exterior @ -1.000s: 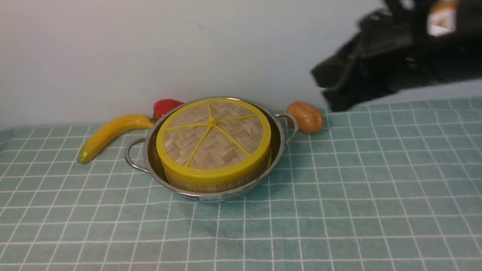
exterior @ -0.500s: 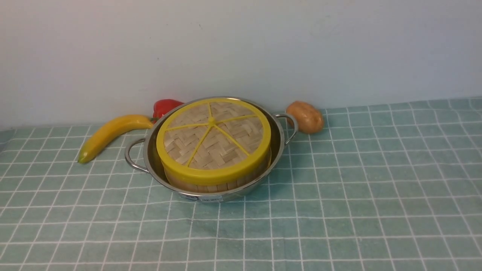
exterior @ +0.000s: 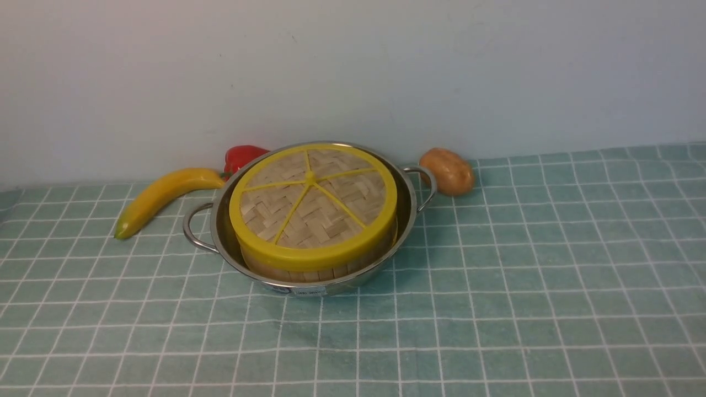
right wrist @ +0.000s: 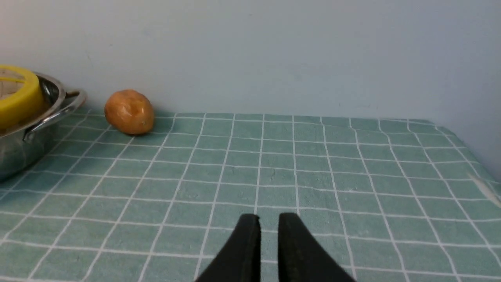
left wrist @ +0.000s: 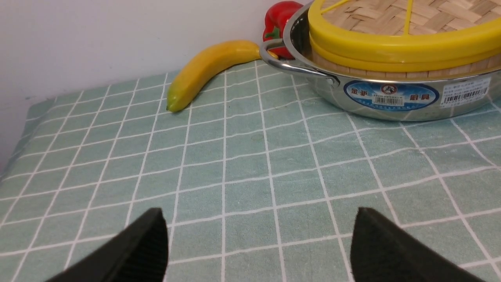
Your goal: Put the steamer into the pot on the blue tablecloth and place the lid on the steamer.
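The shiny pot (exterior: 411,212) stands on the blue tablecloth (exterior: 524,264) near the back wall. Inside it sits the steamer (exterior: 309,271), only its bamboo side showing under the lid (exterior: 313,201), which lies flat on top with its yellow spokes up. Neither arm shows in the front view. In the left wrist view my left gripper (left wrist: 258,211) is open wide over bare cloth, well short of the pot (left wrist: 352,98) and lid (left wrist: 399,43). In the right wrist view my right gripper (right wrist: 269,216) has a narrow gap and holds nothing, off to the side of the pot (right wrist: 23,145).
A banana (exterior: 162,196) and a red pepper (exterior: 241,156) lie behind the pot on its left. A potato (exterior: 448,171) lies by its right handle. The pale wall runs close behind all of them.
My right arm, blurred at the upper right a second ago, has drawn back out of the front view. Pot, steamer and lid have not moved.
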You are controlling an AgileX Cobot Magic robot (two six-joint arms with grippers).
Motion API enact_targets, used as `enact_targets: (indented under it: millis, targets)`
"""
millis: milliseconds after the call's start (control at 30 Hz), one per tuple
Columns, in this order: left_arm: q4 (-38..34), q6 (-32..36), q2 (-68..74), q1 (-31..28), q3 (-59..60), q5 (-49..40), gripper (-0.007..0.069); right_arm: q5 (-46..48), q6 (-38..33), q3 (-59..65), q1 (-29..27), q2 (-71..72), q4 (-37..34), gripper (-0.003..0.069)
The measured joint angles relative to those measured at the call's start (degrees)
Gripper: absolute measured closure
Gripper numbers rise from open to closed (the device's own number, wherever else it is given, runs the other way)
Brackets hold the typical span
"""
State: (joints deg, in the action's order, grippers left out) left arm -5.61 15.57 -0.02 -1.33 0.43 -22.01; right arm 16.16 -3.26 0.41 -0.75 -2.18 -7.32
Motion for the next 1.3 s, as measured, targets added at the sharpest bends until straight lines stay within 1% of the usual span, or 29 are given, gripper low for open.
enact_targets:
  millis: [233, 667, 1300]
  targets:
    - [0.00, 0.00, 0.00, 0.00, 0.00, 0.00, 0.0046, 2.16, 0.05, 0.00, 0.00, 0.70, 0.00, 0.0540]
    - [0.00, 0.00, 0.00, 0.00, 0.00, 0.00, 0.0046, 2.21, 0.05, 0.00, 0.00, 0.70, 0.00, 0.0515]
    - [0.00, 0.00, 0.00, 0.00, 0.00, 0.00, 0.0046, 2.21, 0.05, 0.00, 0.00, 0.70, 0.00, 0.0451]
